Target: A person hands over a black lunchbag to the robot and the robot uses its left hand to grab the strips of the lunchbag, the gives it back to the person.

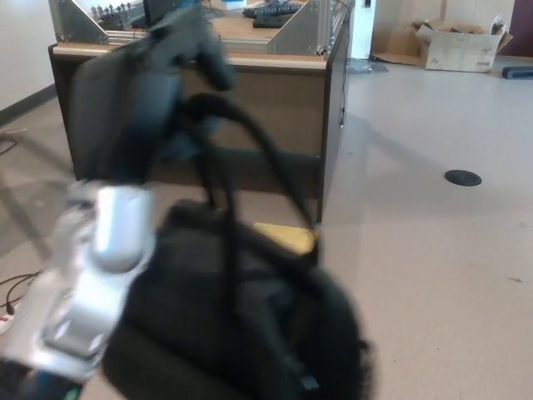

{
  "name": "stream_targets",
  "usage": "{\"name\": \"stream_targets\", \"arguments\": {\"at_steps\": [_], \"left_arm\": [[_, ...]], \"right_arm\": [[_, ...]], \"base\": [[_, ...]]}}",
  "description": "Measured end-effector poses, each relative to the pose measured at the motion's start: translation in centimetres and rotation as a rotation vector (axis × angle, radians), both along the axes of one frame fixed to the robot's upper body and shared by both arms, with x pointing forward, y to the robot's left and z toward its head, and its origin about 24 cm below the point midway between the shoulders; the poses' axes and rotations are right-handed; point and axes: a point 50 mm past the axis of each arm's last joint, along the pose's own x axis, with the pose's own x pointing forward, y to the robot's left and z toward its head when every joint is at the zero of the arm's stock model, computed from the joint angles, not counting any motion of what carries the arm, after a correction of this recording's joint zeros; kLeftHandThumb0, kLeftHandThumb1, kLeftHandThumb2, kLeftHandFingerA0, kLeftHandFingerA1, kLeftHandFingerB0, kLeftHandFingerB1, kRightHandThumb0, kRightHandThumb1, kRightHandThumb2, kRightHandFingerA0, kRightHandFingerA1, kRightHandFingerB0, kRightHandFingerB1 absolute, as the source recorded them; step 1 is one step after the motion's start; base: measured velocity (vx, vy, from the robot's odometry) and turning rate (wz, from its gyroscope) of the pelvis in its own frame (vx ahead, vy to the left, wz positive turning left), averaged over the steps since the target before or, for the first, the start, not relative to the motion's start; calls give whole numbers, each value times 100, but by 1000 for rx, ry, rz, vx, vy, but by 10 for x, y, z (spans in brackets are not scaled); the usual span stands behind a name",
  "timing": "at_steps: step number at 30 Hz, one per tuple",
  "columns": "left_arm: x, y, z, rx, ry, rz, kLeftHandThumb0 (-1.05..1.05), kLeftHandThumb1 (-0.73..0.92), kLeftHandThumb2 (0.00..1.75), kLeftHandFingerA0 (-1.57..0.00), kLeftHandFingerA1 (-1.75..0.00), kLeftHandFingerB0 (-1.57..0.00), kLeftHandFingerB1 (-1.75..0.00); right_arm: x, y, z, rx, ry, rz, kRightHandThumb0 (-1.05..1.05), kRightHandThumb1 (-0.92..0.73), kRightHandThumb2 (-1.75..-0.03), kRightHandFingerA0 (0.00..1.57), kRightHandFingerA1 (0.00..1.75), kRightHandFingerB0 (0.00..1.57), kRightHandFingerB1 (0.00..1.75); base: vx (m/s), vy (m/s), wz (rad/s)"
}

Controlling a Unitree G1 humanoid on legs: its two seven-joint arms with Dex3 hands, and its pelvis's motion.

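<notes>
**Q:** Where is the black lunchbag, and how does it hang?

**A:** The black lunchbag (241, 325) fills the lower centre of the head view, blurred and soft-edged. Its body hangs clear of the floor (433, 233), with two dark straps (250, 142) rising from its top in a loop towards the upper left.

**Q:** What holds the straps?

**A:** The left hand (154, 75), black and smeared by motion, sits at the top of the loop. Its fingers are hooked round the straps, so the bag's weight hangs from that hand. One finger (218, 71) curls down over the loop. The silver forearm (92, 275) runs from the lower left corner up to the hand.

**Q:** And the right hand?

**A:** It does not show in this view.

**Q:** What lies beyond the bag?

**A:** A dark wooden desk (275, 108) stands behind the hand and straps, with a metal frame (300, 29) and tangled cables on its top. A small yellow patch (287, 236) shows just past the bag's upper right edge; what it is cannot be told. On the pale floor to the right is a dark round disc (463, 177), well apart from the bag. A cardboard box (454, 46) sits against the far wall at upper right. A white power strip (7, 318) with its lead lies at the left edge.
</notes>
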Motion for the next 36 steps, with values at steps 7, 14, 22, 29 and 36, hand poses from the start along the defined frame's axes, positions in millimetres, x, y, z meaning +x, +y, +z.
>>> {"name": "stream_targets", "arguments": {"at_steps": [7,14,22,29,36], "left_arm": [[-24,43,-42,-26,-10,103,-11,59,55,-82,-175,-63,-174],[-44,63,-91,-18,62,148,-6,60,55,-83,-175,-64,-173],[-65,89,-171,-20,276,238,1,57,55,-80,-175,-62,-175],[-93,120,-242,-34,506,364,-6,57,54,-79,-175,-61,-174],[-129,150,-291,-29,689,491,-28,60,57,-76,-175,-63,-166]], "right_arm": [[1,1,1,0,-7,6,-52,-71,-61,55,47,55,45],[2,1,2,-1,-11,8,-55,-71,-61,58,50,56,45],[3,1,3,-1,-15,8,-51,-71,-61,59,50,56,45],[3,1,3,-1,-15,9,-54,-71,-61,58,49,56,45],[2,1,2,-2,-10,8,-56,-71,-61,59,49,56,44]], "base": [[0,0,0],[0,0,0],[0,0,0],[0,0,0],[0,0,0]]}}
